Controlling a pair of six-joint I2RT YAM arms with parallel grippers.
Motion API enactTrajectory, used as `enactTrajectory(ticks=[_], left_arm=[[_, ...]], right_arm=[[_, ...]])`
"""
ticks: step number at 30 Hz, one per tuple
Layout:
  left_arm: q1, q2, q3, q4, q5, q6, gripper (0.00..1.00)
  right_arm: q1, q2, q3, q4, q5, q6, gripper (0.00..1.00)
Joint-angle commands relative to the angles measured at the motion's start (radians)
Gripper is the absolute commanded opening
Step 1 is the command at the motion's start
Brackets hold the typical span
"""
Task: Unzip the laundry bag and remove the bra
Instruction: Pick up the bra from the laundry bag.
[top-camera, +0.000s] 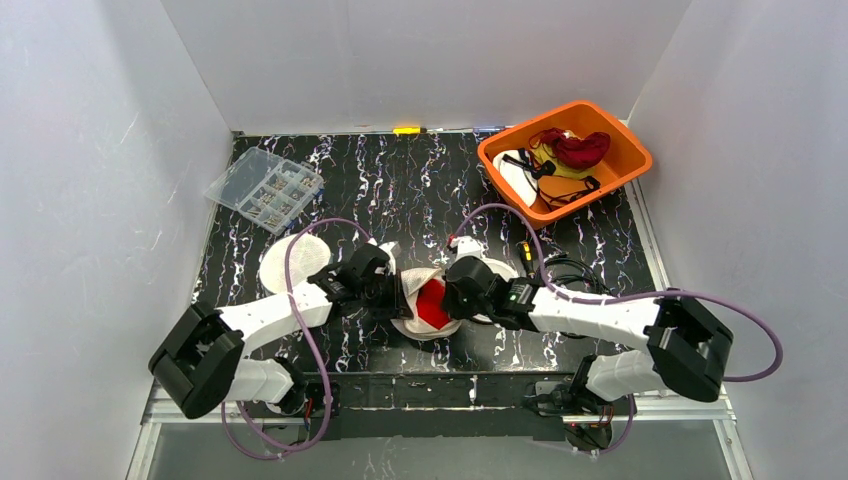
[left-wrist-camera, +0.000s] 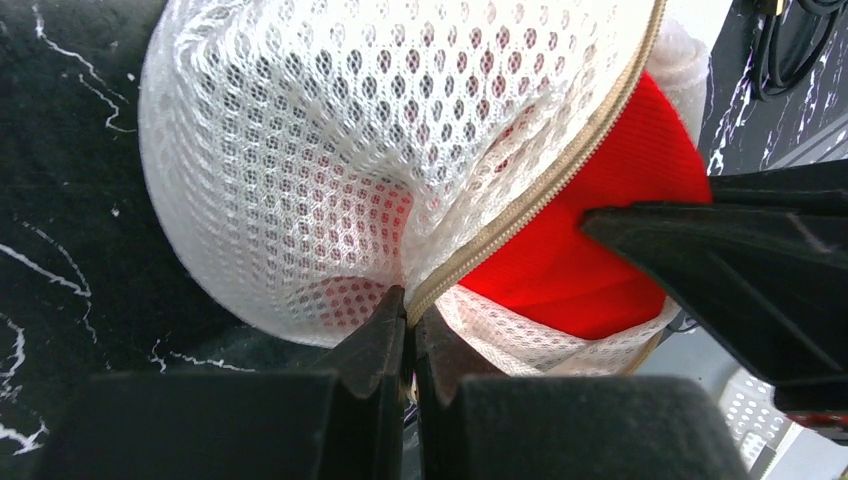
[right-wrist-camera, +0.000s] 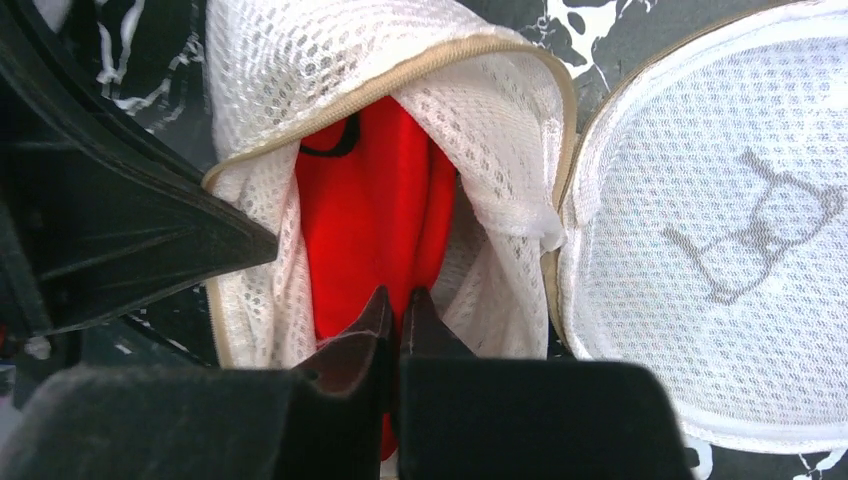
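- The left fingers (left-wrist-camera: 388, 335) are pinched fully together on the lower edge of the white mesh laundry bag (left-wrist-camera: 290, 150), right where the beige zip (left-wrist-camera: 540, 190) ends. They hold mesh, not the garment.
- The bag lies on the black marbled desk (top-camera: 400, 180) between the two arms, with its zip already parted into a wide mouth.
- The red bra (right-wrist-camera: 365, 200) sits in that mouth, mostly exposed, with its lower part inside the mesh.
- The right fingers (right-wrist-camera: 372, 325) are closed almost to touching on a fold of the red fabric at the bag's near edge.
- To pull it out well, I judge the left hold should pin the bag down while the right draws the bra up through the opening. The pull should stay clear of the zip teeth and go slowly enough that no strap snags.
- The bag's open mesh flap (right-wrist-camera: 720, 230) lies just beside on the right, and the pull should stay off it.
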Motion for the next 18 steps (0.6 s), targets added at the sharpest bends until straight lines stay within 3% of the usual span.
enactTrajectory(ticks=[1,10,18], left_arm=[[-0.005,-0.083,0.034,-0.080,-0.041,0.027,0.00],[-0.005,-0.123,0.085,-0.166,-0.130,0.020,0.00],[-0.001,-0.119,0.199,-0.252,-0.204,0.049,0.00]], right_arm=[[-0.004,-0.101,0.039,0.022,0.037,-0.082,0.01],[-0.003,-0.195,0.051,-0.037,-0.029,-0.262,0.01],[0.006,-0.119,0.131,-0.186,-0.158,-0.419,0.01]])
